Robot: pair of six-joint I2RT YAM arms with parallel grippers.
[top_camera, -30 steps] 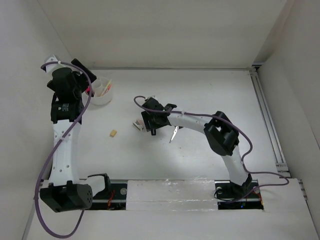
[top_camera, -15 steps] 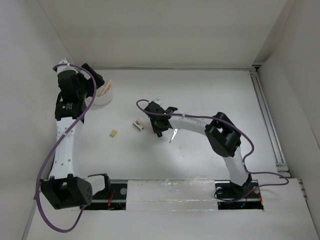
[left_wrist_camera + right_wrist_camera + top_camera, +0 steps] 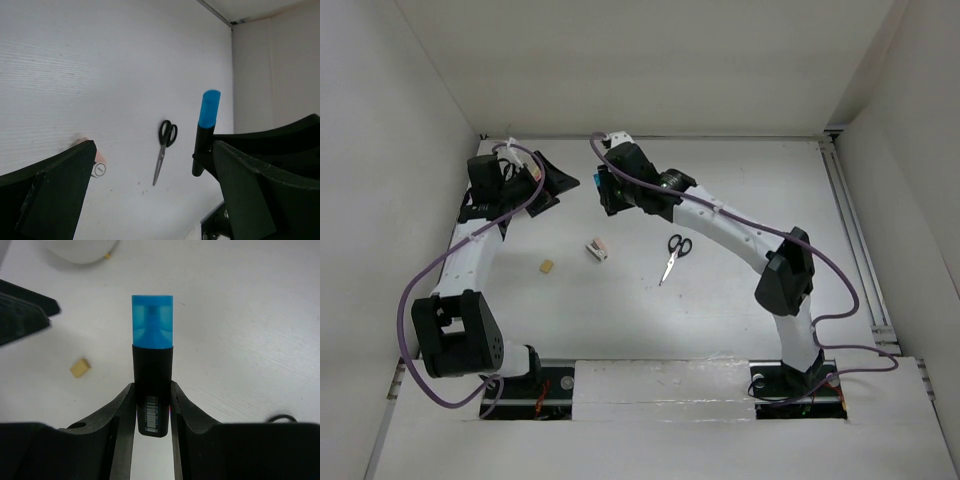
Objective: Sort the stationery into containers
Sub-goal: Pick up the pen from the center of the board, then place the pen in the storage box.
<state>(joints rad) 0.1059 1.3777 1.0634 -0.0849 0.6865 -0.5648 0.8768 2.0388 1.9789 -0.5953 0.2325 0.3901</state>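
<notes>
My right gripper [image 3: 152, 390] is shut on a short black marker with a blue cap [image 3: 152, 347] and holds it above the table, cap pointing away. In the top view my right gripper [image 3: 599, 190] is near the back left. My left gripper [image 3: 558, 188] is open and empty, just left of it. The marker also shows between its wide jaws in the left wrist view [image 3: 205, 131]. The white cup [image 3: 82, 250] lies beyond the marker; my left arm hides it in the top view. Black-handled scissors [image 3: 672, 255], a tan eraser [image 3: 547, 266] and a small white-pink piece [image 3: 597, 249] lie on the table.
White walls close in the table at the back and on both sides. A rail [image 3: 855, 240] runs along the right edge. The right arm's upper link spans from its base to the back left, above the scissors.
My right gripper has risen from beside the scissors and moved to the back left with the blue-capped marker. My left gripper has swung right from over the cup.
</notes>
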